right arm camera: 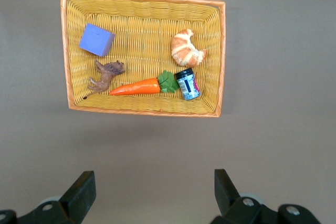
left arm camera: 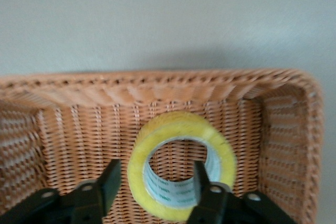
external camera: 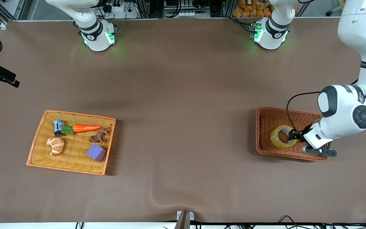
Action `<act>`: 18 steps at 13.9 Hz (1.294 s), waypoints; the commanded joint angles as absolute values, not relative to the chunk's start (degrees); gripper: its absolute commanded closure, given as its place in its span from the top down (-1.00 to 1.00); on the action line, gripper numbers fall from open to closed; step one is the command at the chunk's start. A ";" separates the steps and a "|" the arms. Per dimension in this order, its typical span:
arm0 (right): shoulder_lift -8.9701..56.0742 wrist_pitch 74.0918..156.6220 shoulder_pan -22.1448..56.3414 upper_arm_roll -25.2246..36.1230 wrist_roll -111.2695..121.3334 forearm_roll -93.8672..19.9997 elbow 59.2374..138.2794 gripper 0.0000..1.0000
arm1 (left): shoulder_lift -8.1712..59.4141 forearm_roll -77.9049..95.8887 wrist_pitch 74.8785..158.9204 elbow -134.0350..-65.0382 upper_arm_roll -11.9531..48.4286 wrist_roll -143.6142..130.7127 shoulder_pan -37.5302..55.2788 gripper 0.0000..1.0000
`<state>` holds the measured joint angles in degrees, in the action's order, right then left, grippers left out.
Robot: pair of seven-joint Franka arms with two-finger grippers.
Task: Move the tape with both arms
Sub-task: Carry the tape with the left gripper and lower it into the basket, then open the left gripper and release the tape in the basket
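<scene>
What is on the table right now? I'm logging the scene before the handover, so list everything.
tape: one, yellowish, in the brown basket
brown basket: one, toward the left arm's end of the table
orange tray: one, toward the right arm's end
carrot: one, orange, in the tray
croissant: one, golden, in the tray
purple block: one, in the tray
toy horse: one, brown, in the tray
small jar: one, blue-labelled, in the tray
left pincer: open, one finger inside the tape's hole, one outside
right pincer: open, high over the table beside the tray
</scene>
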<state>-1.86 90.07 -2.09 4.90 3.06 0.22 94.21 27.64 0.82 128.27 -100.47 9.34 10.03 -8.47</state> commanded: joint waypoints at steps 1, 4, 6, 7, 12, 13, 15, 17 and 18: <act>-0.44 89.47 -2.46 4.39 2.55 -0.09 93.25 1.00 | 23.83 0.08 124.46 -98.53 9.93 5.92 -8.00 1.00; -0.44 89.74 -2.81 4.39 2.55 -0.26 92.82 1.00 | 19.52 -0.96 119.38 -96.08 13.09 -3.57 -7.30 1.00; -0.44 89.74 -2.99 4.39 2.55 -0.18 92.46 1.00 | 19.07 -2.72 111.48 -92.04 13.18 -5.79 -6.68 1.00; -0.44 89.74 -2.99 4.39 2.55 -0.18 92.46 1.00 | 18.46 -2.72 108.40 -89.85 13.27 -7.19 -6.68 1.00; 0.09 90.09 -2.64 4.31 2.64 0.18 92.02 1.00 | 14.07 -2.81 99.59 -86.05 13.89 -16.08 -5.89 1.00; 0.09 90.17 -2.72 4.31 2.64 0.09 92.02 1.00 | 13.02 -2.81 99.15 -85.44 13.80 -16.00 -6.41 1.00; 0.26 90.26 -3.07 4.31 2.64 -0.44 91.76 1.00 | 11.43 -2.81 96.69 -83.77 13.27 -15.56 -6.59 1.00; 0.53 90.26 -3.08 4.31 2.64 -0.53 91.58 1.00 | 7.32 -2.19 93.36 -83.58 11.96 -15.47 -4.15 1.00; 0.61 90.26 -3.08 4.31 2.55 -0.61 91.58 1.00 | 6.51 -2.02 90.73 -83.67 10.74 -15.64 -2.13 1.00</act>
<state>-0.50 90.70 -2.09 4.89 2.99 0.19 93.32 9.94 -1.30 94.69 -83.12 12.73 -14.90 -5.47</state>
